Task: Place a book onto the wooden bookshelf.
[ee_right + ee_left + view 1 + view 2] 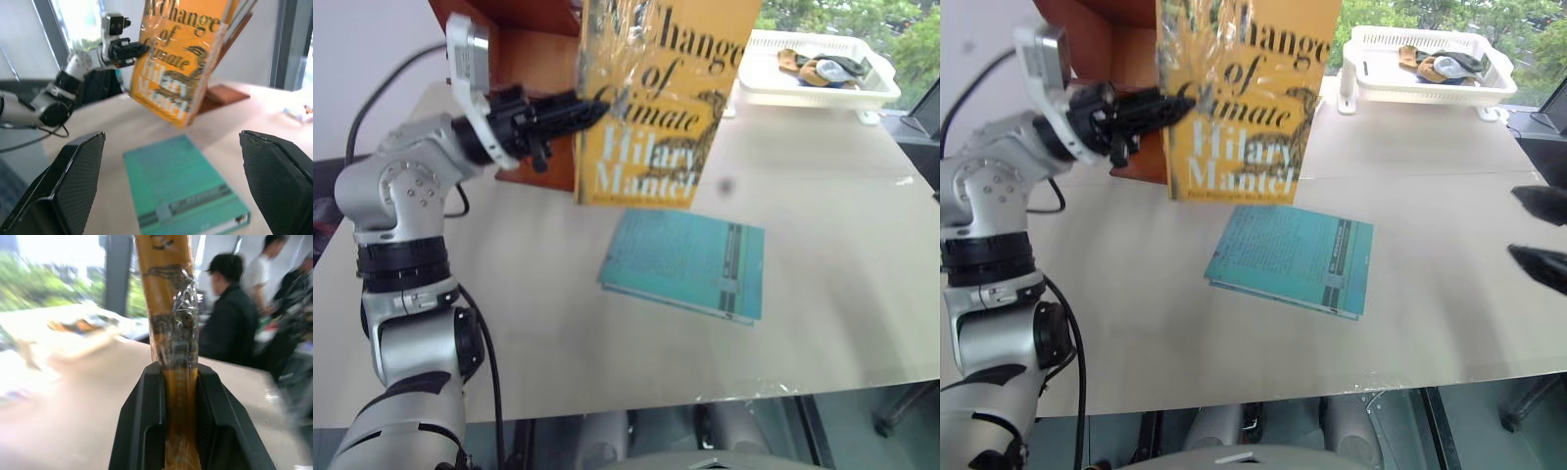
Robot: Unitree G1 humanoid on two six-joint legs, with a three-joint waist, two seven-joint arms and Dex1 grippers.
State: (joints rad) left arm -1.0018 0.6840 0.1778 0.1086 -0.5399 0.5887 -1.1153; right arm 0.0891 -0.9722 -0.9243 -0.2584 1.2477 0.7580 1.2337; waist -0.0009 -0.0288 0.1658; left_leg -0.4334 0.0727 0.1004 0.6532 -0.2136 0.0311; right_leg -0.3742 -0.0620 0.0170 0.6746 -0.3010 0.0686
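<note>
Two books in play: the book (651, 108), yellow-orange, is clear of the surface (822, 245), held roughly upright with its cover facing the head camera; a thin teal book (685, 262) lies flat on the surface just below and in front of it.

Left end effector (597, 110): clamped on the book's spine-side edge, fingers pinching both covers (left wrist view shows the book's edge seated between the two black fingers (142, 431)). Grip sits about mid-height on that edge, so the free side could sag or swing.

Right end effector (171, 196): jaws spread wide, holding nothing, hovering high over the surface, well apart from the book.

Wooden bookshelf (529, 39): directly behind and to the left of the held book, its boards near the spine.

White basket tray (822, 73) at far right corner, not involved.

Judged step: carry to shelf. To do well: keep the pinch firm, move slowly to damp swing, align the bottom edge with a shelf board before lowering, clear the side panel, release only once the book rests supported.
</note>
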